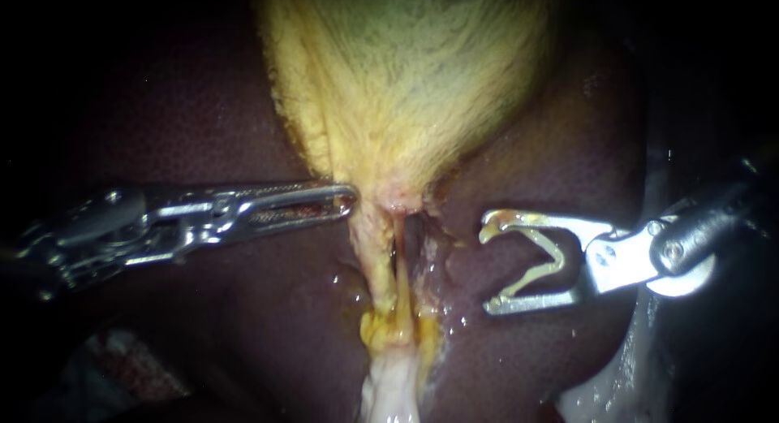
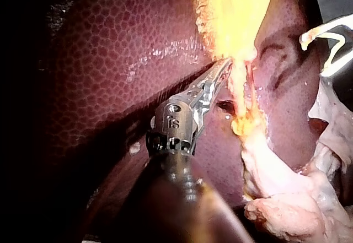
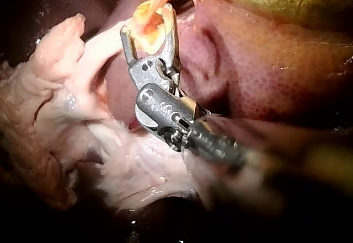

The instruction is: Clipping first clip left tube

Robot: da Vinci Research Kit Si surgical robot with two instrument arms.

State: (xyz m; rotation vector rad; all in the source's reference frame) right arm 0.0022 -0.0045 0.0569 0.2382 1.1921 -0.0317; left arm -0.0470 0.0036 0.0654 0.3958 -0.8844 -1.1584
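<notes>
While the right instrument (image 1: 487, 267) hangs off to one side of the tubes, its jaws stand wide apart with a clip (image 1: 558, 262) seated between them. The clip is a bent metal V that touches both jaws and opens toward the tissue. Dark liver (image 1: 203, 114) shows in the gap between those jaw tips and the tubes, so nothing is straddled yet.

Beyond that gap lies the left tube (image 1: 375, 261), which I take to be the yellow strand running down from the gallbladder's neck. A narrow dark slit parts it from a thinner strand beside it, and lower down it ends in a lump of yellow fat.

On its far side the left instrument (image 1: 350, 198) reaches in, jaws lying together with no gap I can see. Its tip grips the yellow edge of the gallbladder (image 1: 406, 82) at the neck, with tissue caught between the jaws.

The tube looks thin, soft and wet, so I judge it limp, slippery and easy to nick or tear. The best place to take it seems to be the bare stretch between the neck and the fat lump. There the clip could sit square across it, one jaw passing through the slit, so that only this one tube is closed.
</notes>
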